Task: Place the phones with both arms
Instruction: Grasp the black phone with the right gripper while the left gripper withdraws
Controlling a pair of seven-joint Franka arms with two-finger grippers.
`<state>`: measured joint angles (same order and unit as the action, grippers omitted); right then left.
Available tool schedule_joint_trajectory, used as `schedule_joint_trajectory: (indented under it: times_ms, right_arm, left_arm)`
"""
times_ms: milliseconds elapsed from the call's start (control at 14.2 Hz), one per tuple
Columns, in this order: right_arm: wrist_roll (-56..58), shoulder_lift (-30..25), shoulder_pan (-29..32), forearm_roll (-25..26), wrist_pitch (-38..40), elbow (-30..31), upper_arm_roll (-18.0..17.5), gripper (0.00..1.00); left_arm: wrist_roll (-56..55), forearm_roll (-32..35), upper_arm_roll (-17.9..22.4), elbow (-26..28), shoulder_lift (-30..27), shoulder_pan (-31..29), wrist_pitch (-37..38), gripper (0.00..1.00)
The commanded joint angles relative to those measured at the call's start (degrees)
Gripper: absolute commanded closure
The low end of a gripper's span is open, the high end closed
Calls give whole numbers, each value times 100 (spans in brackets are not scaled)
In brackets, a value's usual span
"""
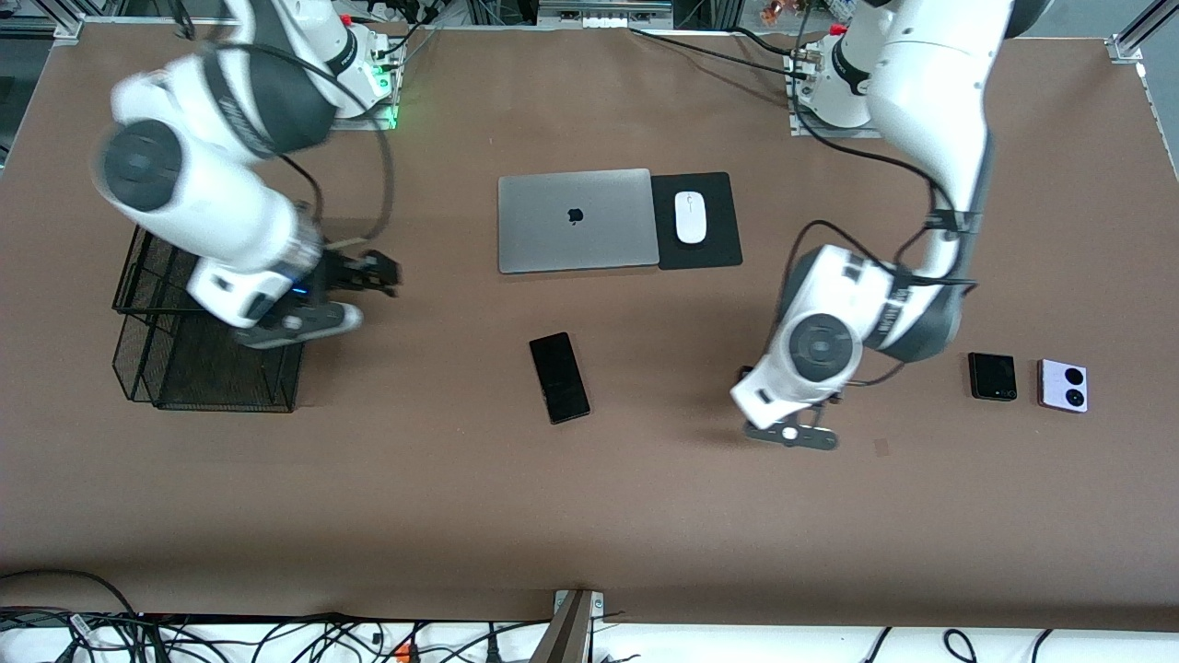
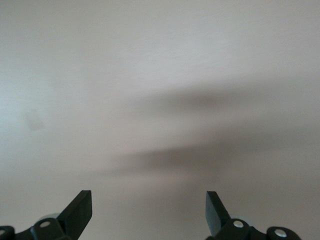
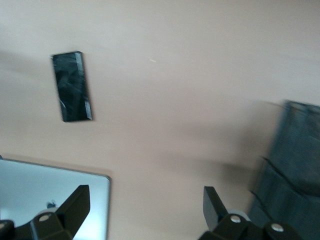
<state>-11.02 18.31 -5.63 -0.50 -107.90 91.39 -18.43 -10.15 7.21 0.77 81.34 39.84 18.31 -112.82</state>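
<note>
From my station I see the long black phone (image 1: 559, 378) flat on the brown table (image 1: 589, 516), nearer the front camera than the laptop (image 1: 576, 220), bare surface around all its edges. The small black phone (image 1: 992, 376) and the lilac-white phone (image 1: 1063, 385) lie side by side, not touching, at the left arm's end. The left gripper (image 2: 149, 210) hangs over bare table, fingers spread wide, holding nothing. The right gripper (image 1: 376, 272) sits beside the wire basket (image 1: 207, 359) (fingers wide apart, empty), with open table between it and the long black phone.
</note>
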Motion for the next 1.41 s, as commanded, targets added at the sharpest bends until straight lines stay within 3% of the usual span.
schedule_joint_trajectory:
  times_ms: [0, 141, 282, 423, 634, 986, 1338]
  right_arm:
    - [-224, 567, -560, 24, -450, -209, 6, 0]
    - [-496, 936, -798, -38, -670, -227, -3, 0]
    - [-489, 1340, -1149, 84, -1432, -271, 14, 0]
    - [-489, 1849, -1273, 417, -1944, -454, 15, 0]
    - [-480, 2615, -1571, 1006, -2034, -1192, 23, 0]
    - [-542, 3117, -1870, 1368, -2666, -1308, 216, 0]
    - [-901, 3267, -1897, 1377, -2798, -1308, 269, 0]
  left_arm:
    - [619, 149, -68, 796, -521, -327, -302, 0]
    - [1013, 262, -68, 910, -599, -573, -311, 0]
    - [1531, 465, -77, 1190, -775, -968, -538, 0]
    - [1910, 465, -77, 1550, -881, -1328, -1030, 0]
    - [2533, 465, -77, 1683, -846, -1689, -1347, 0]
    - [3888, 474, -85, 1920, -854, -2401, -1724, 0]
    - [3934, 386, -234, 2229, -890, -3227, -2297, 0]
